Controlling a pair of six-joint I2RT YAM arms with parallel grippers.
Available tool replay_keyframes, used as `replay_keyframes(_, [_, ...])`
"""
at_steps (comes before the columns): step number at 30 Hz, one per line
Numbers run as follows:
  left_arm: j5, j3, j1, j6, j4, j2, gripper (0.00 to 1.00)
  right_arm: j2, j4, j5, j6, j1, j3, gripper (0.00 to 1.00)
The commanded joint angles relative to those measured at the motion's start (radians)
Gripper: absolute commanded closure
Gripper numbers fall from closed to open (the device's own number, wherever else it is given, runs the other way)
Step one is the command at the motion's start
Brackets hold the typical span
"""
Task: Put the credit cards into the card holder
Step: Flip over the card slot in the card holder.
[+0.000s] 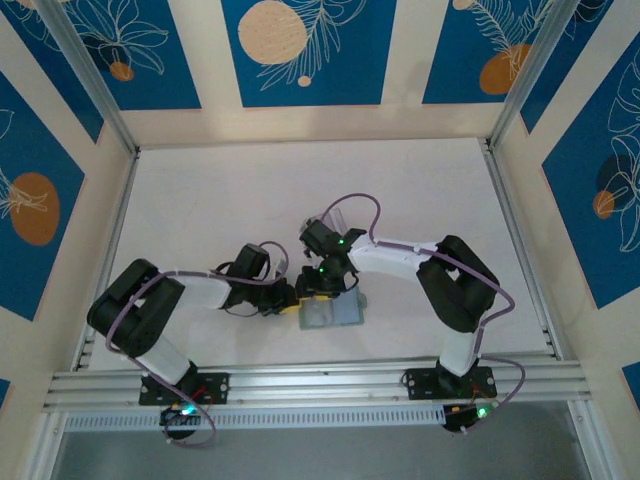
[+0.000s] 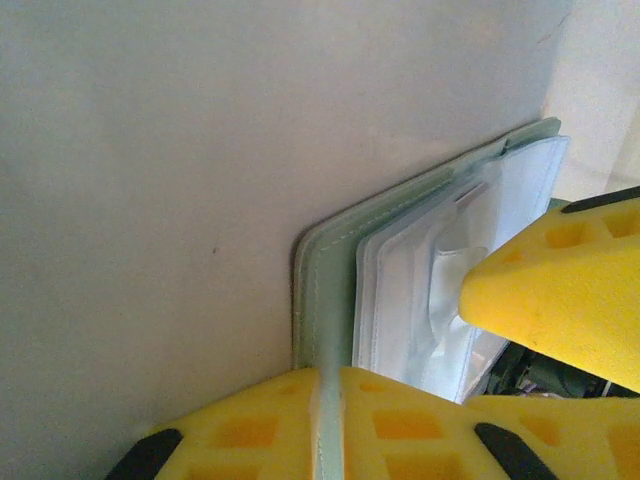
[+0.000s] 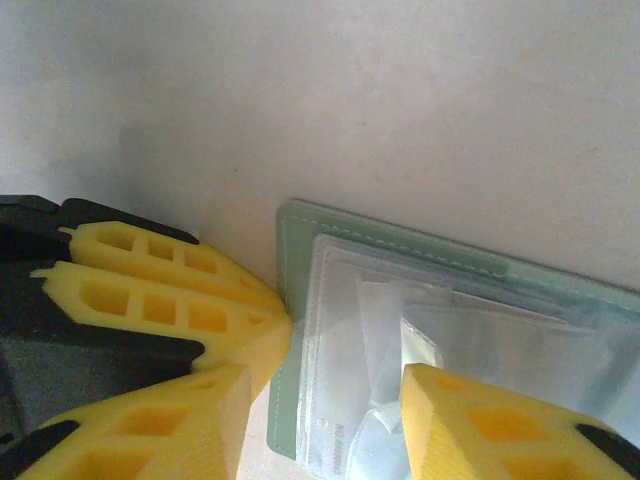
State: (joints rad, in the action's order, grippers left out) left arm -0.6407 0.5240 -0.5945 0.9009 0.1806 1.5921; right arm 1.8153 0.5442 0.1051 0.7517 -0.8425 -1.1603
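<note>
- The card holder (image 1: 335, 315) lies opened flat on the white tabletop (image 1: 250, 190), just in front of the two arms' bases and between them. Its sage-green cover faces down and its inside faces up.
- A stack of clear plastic sleeves (image 3: 340, 320) sits inside the cover, stitched along the fold. The green border shows around them on the far side and on the left side.
- The top sleeves are rumpled and partly lifted, with pale translucent layers folded over one another near the middle. I cannot tell whether any of these layers is a credit card.
- The left tool (image 2: 325, 385) is closed down narrowly on the card holder's green edge. In the left wrist view the cover's rim runs straight between its two yellow fingers (image 2: 240, 430), clamped from both sides.
- In the right wrist view the same tool (image 3: 275, 325) comes in from the left, its tips pinching the cover at its left outer edge.
- The right tool (image 3: 328, 378) hangs over the sleeves with its jaws parted about halfway and nothing gripped between them.
- One of its yellow fingers (image 3: 480, 420) presses on or sits just above the rumpled top sleeve. The other stands over the holder's left border, beside the left tool's tips.
</note>
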Motion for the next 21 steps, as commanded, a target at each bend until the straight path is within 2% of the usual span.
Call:
replay_keyframes(1, [0.022,-0.049,-0.055,0.005,-0.033,0.010,0.84,-0.034,-0.116,0.116,0.010,-0.009,0.001,0.51])
replay_keyframes(13, [0.022,-0.087,-0.008,-0.008,-0.121,-0.150,0.79,-0.011,-0.132,0.155,-0.016,-0.019,-0.043,0.50])
replay_keyframes(21, [0.001,-0.085,0.035,-0.020,-0.144,-0.200,0.78,-0.005,-0.100,0.179,-0.029,-0.023,-0.085,0.50])
